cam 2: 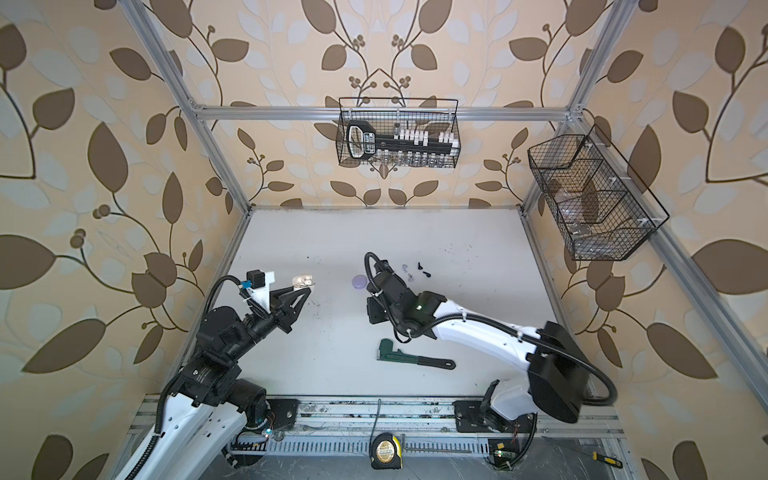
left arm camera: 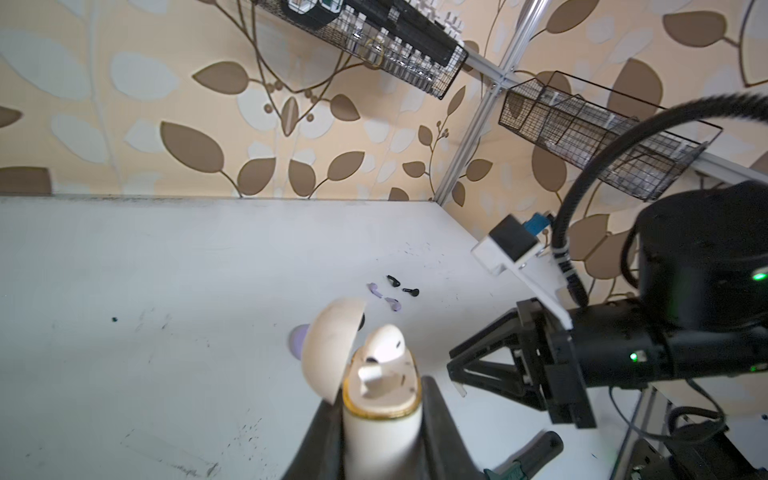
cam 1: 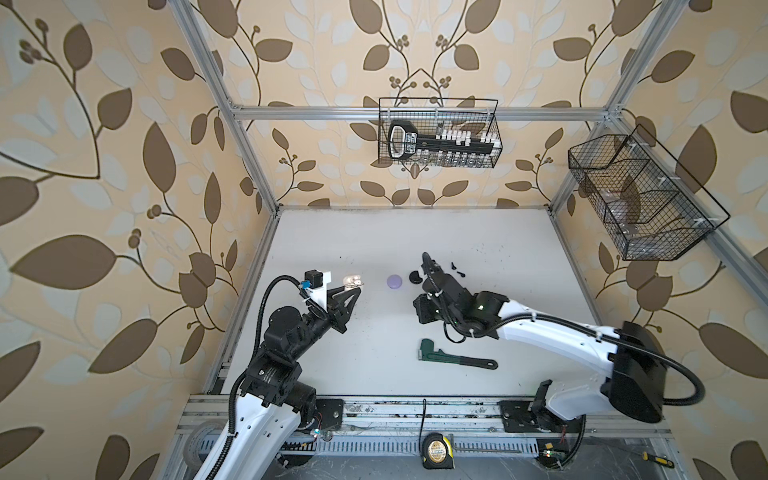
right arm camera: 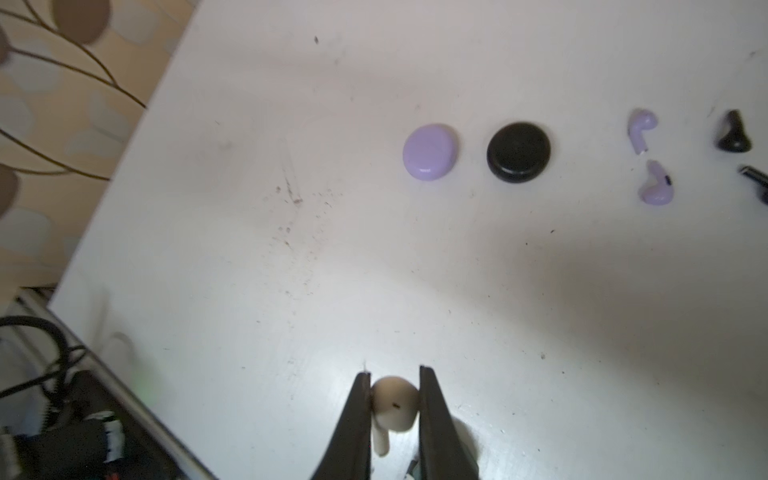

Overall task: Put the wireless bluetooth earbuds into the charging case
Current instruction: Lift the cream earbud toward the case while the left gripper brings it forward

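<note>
- Yellow-faced tape measure [cam 1: 435,451] lies nearest you on the front rail, with a small yellow-and-black hand tool [cam 1: 656,459] off toward the right end.
- Just past the rail, on the tabletop [cam 1: 374,232], you have a green pipe wrench [cam 1: 455,358] lying flat near the right arm's wrist.
- Your right gripper [right arm camera: 395,374] is clenched on the loose white earbud [right arm camera: 392,405]. Both fingers press its rounded head, and the stem trails back between them toward the wrist. You cannot tell from the wrist view whether the bud touches the tabletop.
- Your left gripper [cam 1: 356,288] is clamped on the white charging case [left arm camera: 380,432], holding it over the left side of the tabletop with the lid [left arm camera: 330,353] swung open.
- Inside that case the seated white earbud [left arm camera: 384,343] stands with its head above the gold rim.
- Further in, the lavender case [right arm camera: 431,151] and the black case [right arm camera: 518,151] sit with their lids down, just beside each other near the middle of the tabletop.
- Past them to the right you will find the two lavender earbuds [right arm camera: 641,129] close together. Next to those are the two black earbuds [cam 1: 454,264]. All four lie loose on the tabletop, apart from any case.
- Farthest off, a wire basket [cam 1: 438,133] hangs on the back wall with a black holder and white pieces in it. A second wire basket [cam 1: 640,199] hangs on the right wall.
</note>
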`<state>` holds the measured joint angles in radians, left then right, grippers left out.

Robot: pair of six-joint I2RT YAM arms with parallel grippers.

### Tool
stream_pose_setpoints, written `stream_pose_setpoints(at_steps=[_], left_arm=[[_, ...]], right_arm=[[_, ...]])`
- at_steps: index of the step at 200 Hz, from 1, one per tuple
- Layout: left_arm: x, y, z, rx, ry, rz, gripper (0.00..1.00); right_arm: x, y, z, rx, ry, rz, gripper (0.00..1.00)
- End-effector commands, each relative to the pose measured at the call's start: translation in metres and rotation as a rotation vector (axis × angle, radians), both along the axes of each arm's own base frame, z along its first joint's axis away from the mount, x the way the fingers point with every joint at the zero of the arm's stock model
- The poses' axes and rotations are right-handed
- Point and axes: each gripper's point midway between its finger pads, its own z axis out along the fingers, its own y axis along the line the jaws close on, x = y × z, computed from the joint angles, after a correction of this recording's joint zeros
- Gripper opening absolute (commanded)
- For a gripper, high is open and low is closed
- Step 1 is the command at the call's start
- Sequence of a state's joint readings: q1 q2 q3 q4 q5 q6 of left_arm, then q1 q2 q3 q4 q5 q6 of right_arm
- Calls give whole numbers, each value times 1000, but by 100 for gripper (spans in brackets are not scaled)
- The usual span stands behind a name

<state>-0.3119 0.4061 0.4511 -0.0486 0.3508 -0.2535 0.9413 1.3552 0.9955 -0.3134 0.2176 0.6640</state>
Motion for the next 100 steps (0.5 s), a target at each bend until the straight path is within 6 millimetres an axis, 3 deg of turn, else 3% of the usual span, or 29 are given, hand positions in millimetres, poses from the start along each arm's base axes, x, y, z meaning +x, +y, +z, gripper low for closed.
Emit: stream_pose_setpoints(at_steps=[1, 12, 46, 70, 100], left_arm=[[-8, -13, 24, -18, -105, -98, 0], [-9, -17, 25, -25, -116, -128, 0], [-17, -33, 29, -51, -161, -245, 0], [-22, -43, 31, -59, -188, -324, 0], [-21, -56, 23, -21, -205, -368, 0]], right_arm=[[-1, -11, 40, 159, -101, -87, 16], [-7, -17, 67, 249, -178, -86, 18], [-15, -42, 125, 408, -388, -108, 19], [-22, -36, 155, 495, -472, -54, 19], [-36, -20, 177, 557, -541, 7, 20]])
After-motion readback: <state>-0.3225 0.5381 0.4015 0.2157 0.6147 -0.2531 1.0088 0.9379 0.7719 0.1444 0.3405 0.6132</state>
